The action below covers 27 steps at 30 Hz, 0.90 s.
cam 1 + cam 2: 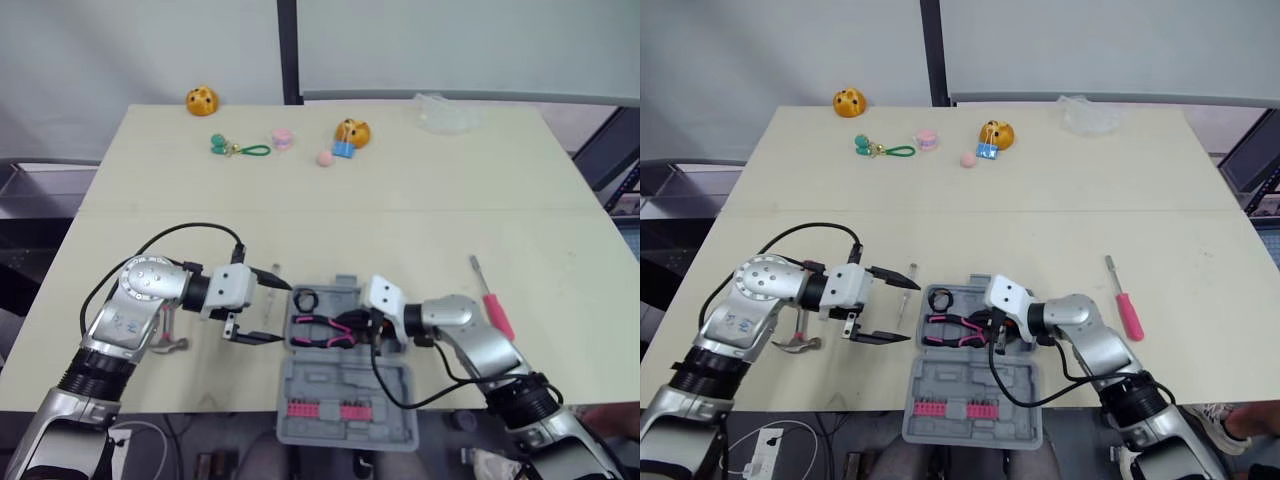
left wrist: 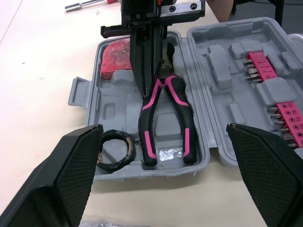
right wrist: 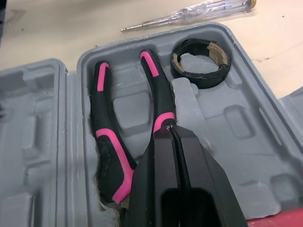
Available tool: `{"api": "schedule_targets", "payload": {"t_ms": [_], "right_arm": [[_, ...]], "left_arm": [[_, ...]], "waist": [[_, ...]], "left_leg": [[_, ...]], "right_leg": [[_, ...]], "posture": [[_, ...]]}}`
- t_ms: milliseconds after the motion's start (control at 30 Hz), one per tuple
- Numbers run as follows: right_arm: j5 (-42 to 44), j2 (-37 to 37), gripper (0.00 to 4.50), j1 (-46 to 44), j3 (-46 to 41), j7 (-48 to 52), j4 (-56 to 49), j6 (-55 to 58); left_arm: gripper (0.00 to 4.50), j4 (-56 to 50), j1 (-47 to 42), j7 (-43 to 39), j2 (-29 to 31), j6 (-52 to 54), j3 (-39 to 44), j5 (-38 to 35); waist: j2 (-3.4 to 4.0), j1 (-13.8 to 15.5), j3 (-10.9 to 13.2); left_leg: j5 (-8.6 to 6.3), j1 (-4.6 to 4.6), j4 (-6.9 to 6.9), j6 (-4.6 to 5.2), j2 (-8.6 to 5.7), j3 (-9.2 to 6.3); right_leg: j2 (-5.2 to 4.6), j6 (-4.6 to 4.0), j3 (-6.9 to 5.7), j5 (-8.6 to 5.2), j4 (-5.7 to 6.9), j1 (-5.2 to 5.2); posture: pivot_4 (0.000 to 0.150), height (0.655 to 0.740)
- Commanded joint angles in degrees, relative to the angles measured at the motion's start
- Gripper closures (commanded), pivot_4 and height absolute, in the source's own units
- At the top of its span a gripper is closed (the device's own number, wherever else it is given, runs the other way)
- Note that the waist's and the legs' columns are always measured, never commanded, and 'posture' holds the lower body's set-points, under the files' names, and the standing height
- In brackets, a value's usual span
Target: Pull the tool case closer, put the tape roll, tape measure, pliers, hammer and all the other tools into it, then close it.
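Note:
The grey tool case (image 1: 345, 385) lies open at the table's front edge, its lid toward me holding pink bit strips. In its tray lie the pink-and-black pliers (image 2: 165, 118), a black tape roll (image 2: 113, 151) and a red tape measure (image 2: 116, 56). My right gripper (image 3: 169, 128) is shut, its tip resting on one pliers handle. My left gripper (image 1: 268, 308) is wide open just left of the case, holding nothing. A hammer (image 1: 795, 343) lies under my left arm. A clear-handled screwdriver (image 1: 905, 290) rests by the case's left side, and a red screwdriver (image 1: 492, 300) lies to the right.
Along the far side of the table sit two orange toys (image 1: 202, 100) (image 1: 352, 132), a green keychain (image 1: 235, 148), small pink items (image 1: 283, 138) and a clear plastic bag (image 1: 445, 112). The case lid overhangs the table's front edge.

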Motion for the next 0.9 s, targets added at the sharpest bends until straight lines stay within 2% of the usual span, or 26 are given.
{"api": "schedule_targets", "payload": {"t_ms": [33, 200, 333, 467, 567, 667, 800, 900], "right_arm": [[-5.33, -1.66, 4.44, 2.9, 4.4, -1.52, 4.86, 4.83], [-6.69, -2.27, 4.44, 3.03, 4.59, -1.91, 4.71, 2.97], [0.09, 0.43, 4.44, 3.65, -4.94, -5.46, -3.24, -0.66], [13.72, -4.0, 4.44, 9.37, -19.53, -3.6, -20.73, 9.29], [19.95, -12.56, 3.57, 16.45, -31.6, -0.35, -27.29, 14.67], [21.42, -21.11, 2.18, 26.33, -44.51, 5.69, -26.23, 14.54], [18.65, -28.7, 0.06, 38.15, -60.66, 13.19, -14.55, 9.08], [14.36, -31.92, 0.02, 41.99, -65.73, 14.1, -2.66, 2.01]], "left_arm": [[0.0, 0.48, -0.85, 0.17, -0.22, -0.93, 0.3, 0.36], [0.0, 1.24, -1.11, 0.23, -0.55, -1.25, 0.26, 0.63], [0.0, 0.6, 1.02, 2.9, -1.3, 0.68, 2.1, -0.57], [0.0, -6.99, 9.84, 6.87, -0.69, 10.39, 8.59, -8.11], [0.0, -11.42, 17.31, 11.71, 0.07, 15.38, 15.6, -11.12], [0.0, -12.83, 24.65, 15.76, 0.68, 18.57, 24.62, -13.7], [0.0, -6.59, 33.28, 20.4, 1.85, 17.81, 38.2, -13.51], [0.0, -0.76, 36.83, 24.62, 2.63, 15.61, 45.61, -11.56]], "waist": [[-0.13, 0.01, -0.29], [-0.26, 0.1, -0.86], [-0.27, 0.17, -0.89], [0.07, 0.11, -0.67], [0.08, 0.23, -0.63], [0.03, 0.72, -0.61], [0.03, 1.38, -0.58], [0.01, 1.33, -0.58]], "left_leg": [[0.0, 0.03, 0.0, 0.0, 0.01, -0.03], [-0.01, 0.08, 0.0, -0.01, 0.01, -0.07], [-0.01, 0.03, 0.02, -0.01, -0.01, -0.19], [-0.02, -0.21, -0.01, 0.01, -0.05, -0.23], [-0.07, -0.24, -0.04, 0.05, -0.04, -0.3], [-0.09, -0.14, -0.03, 0.06, 0.01, -0.4], [-0.14, -0.04, -0.1, 0.12, -0.03, -0.34], [-0.19, 0.08, -0.14, 0.19, -0.06, -0.17]], "right_leg": [[0.0, -0.01, -0.01, -0.01, 0.0, 0.04], [-0.01, -0.01, -0.02, -0.01, -0.03, 0.13], [-0.05, -0.01, 0.03, -0.01, -0.12, 0.18], [-0.12, 0.0, 0.31, 0.0, -0.13, -0.07], [-0.12, -0.01, 0.3, 0.0, -0.21, -0.07], [-0.11, -0.01, 0.29, -0.01, -0.37, 0.17], [-0.5, -0.01, 0.33, -0.01, -0.48, 0.28], [-0.62, -0.03, 0.33, -0.02, -0.67, 0.28]], "posture": [[0.15, 0.74], [0.15, 0.74], [0.15, 0.74], [0.15, 0.74], [0.15, 0.74], [0.15, 0.74], [0.15, 0.74], [0.15, 0.74]]}}
